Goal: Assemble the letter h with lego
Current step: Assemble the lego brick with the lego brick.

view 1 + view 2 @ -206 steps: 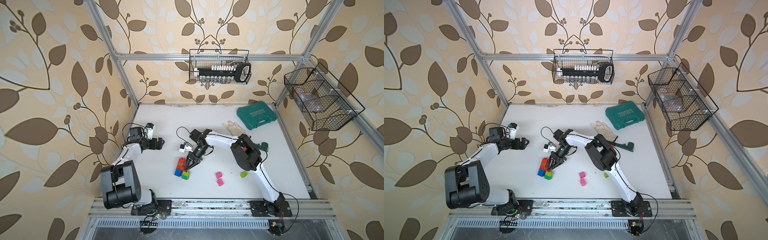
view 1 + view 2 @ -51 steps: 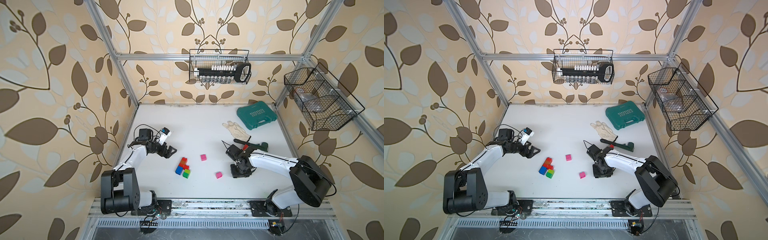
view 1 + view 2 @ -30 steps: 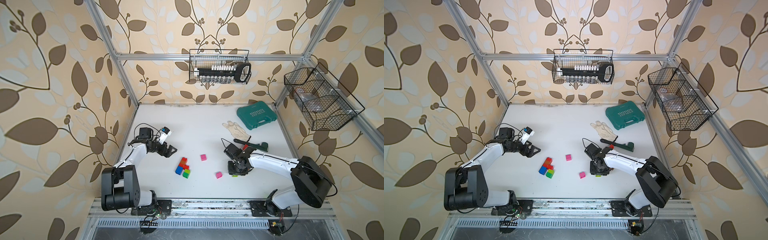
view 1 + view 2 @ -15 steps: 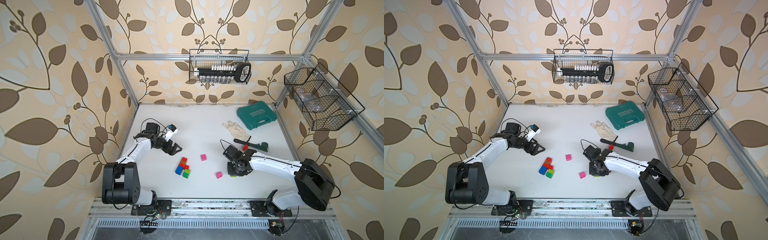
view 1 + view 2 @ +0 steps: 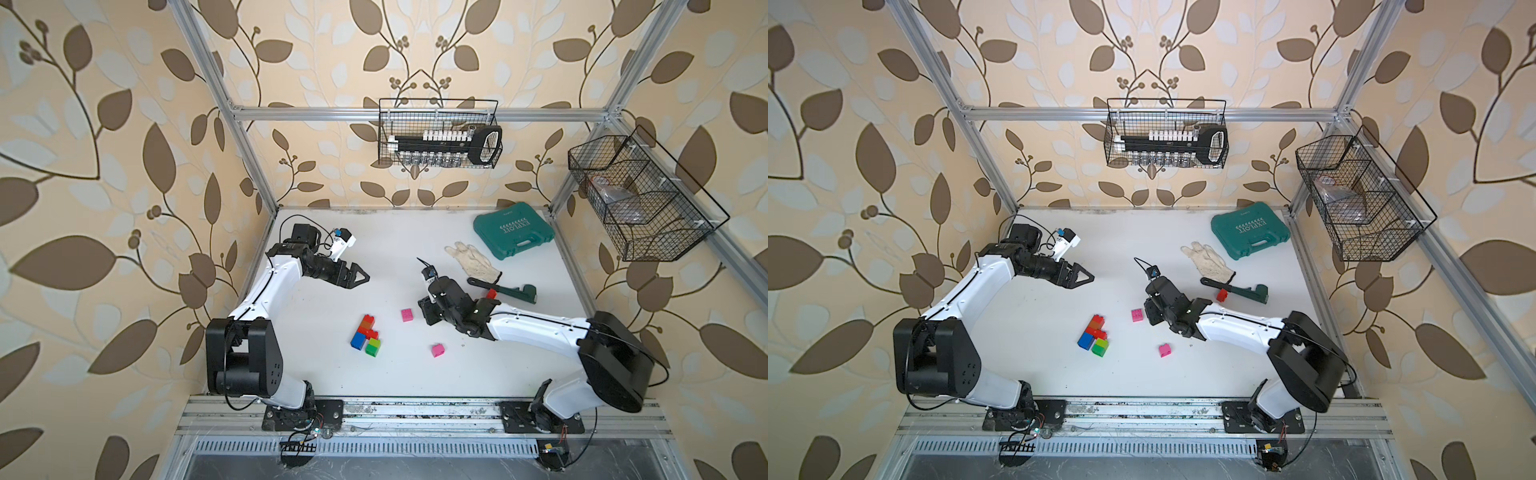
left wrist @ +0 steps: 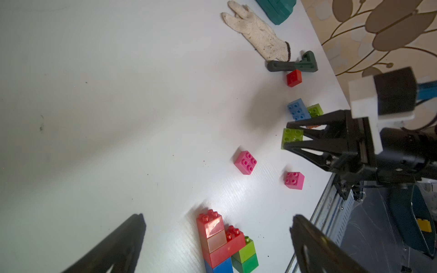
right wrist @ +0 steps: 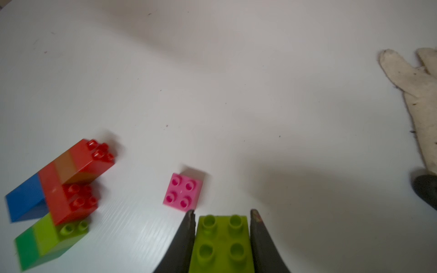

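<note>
Pinching a lime brick (image 7: pixel 222 243) by two opposite sides in the right gripper (image 7: pixel 222 211), jaws clamped on it, studs facing up, apparently raised off the white table (image 5: pixel 395 232). Finding the half-built lego stack (image 5: pixel 366 334) lying on its side near the table's front middle, off to the robot's left of those jaws, long axis running roughly front to back, red studs pointing toward the back wall (image 5: pixel 415 191). Noting a loose pink brick (image 5: pixel 407 314) sitting between jaws and stack, just beside the right gripper, and a second pink brick (image 5: pixel 437 350) nearer the front rail (image 5: pixel 415 409). Hanging the left gripper (image 5: pixel 359 276) just behind the stack, jaws wide apart and empty, about as near to it as the right. Judging the coming move as a short one: probably opening the right gripper and leaving the lime brick close by, short of the stack.
</note>
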Motion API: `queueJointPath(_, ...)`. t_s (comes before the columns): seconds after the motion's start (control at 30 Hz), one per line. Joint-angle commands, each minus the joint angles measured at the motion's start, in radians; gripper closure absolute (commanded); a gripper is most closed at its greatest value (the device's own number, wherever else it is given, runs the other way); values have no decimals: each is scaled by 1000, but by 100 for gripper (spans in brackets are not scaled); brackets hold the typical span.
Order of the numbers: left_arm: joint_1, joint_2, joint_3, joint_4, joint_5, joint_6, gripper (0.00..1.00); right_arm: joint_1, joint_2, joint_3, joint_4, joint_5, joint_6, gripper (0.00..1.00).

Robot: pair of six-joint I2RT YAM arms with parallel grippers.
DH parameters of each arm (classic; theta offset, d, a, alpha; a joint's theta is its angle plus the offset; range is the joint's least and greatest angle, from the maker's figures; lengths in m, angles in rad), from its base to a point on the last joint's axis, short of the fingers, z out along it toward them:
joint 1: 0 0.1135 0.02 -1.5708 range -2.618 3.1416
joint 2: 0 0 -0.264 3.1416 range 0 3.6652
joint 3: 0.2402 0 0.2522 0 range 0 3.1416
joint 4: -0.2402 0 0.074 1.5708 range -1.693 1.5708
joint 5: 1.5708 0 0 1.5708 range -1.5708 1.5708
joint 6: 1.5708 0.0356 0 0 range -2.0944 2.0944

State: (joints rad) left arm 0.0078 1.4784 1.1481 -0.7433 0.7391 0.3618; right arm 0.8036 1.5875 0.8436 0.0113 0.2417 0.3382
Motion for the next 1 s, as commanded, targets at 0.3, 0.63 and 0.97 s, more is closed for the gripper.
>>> queueJointPath(0.3, 4, -111, -71, 66, -148, -10, 1, -5, 200, -91, 347, -25, -55, 80)
queueJointPath(0.63, 3, -126, -90, 79, -199, 8, 1, 28, 67, -157, 171, 26, 4, 53)
queueJointPath(0.97, 6, -158, -165, 132, -287, 71, 1, -36, 95, 307, -634, -188, 13, 46)
